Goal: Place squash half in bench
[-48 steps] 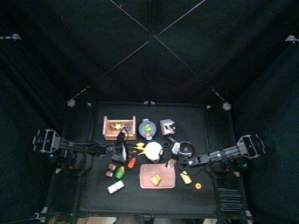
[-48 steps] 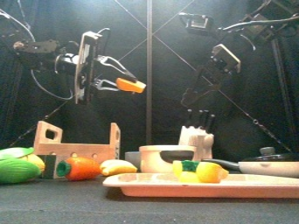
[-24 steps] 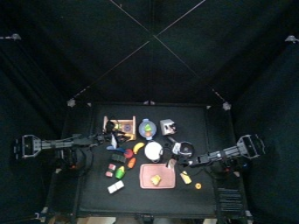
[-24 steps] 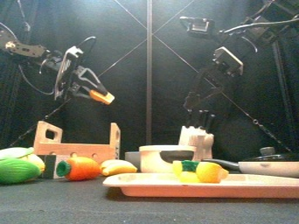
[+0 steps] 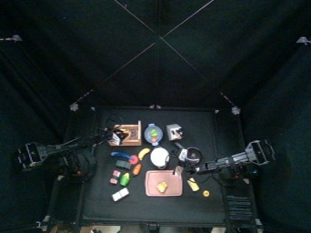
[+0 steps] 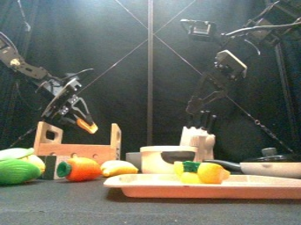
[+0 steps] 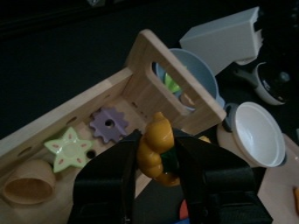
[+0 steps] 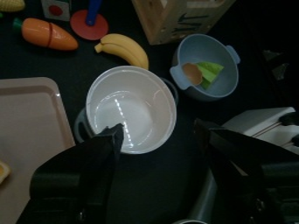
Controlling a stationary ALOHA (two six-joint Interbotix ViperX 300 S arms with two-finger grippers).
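Note:
The wooden bench [image 6: 77, 141] stands at the table's back left, also in the top view [image 5: 123, 133]. In the left wrist view its seat [image 7: 82, 131] shows a purple flower and a pale star shape. My left gripper [image 6: 70, 112] is shut on the orange squash half [image 6: 87, 127] and holds it just above the bench. The left wrist view shows its jaws [image 7: 158, 157] clamped on the squash half [image 7: 158, 133] close over the seat. My right gripper [image 8: 163, 153] is open and empty above a white bowl [image 8: 128, 109]; it hangs high at the right [image 6: 198, 105].
A pink tray [image 6: 200, 185] with yellow pieces lies at the front. A green vegetable [image 6: 14, 167], a carrot [image 6: 80, 167] and a banana [image 6: 118, 167] lie before the bench. A blue bowl [image 8: 208, 74], a knife block [image 6: 198, 139] and a pan [image 6: 270, 163] stand to the right.
My left gripper has come down and to the left with the squash half, from high over the table to just above the bench. The right arm has barely moved.

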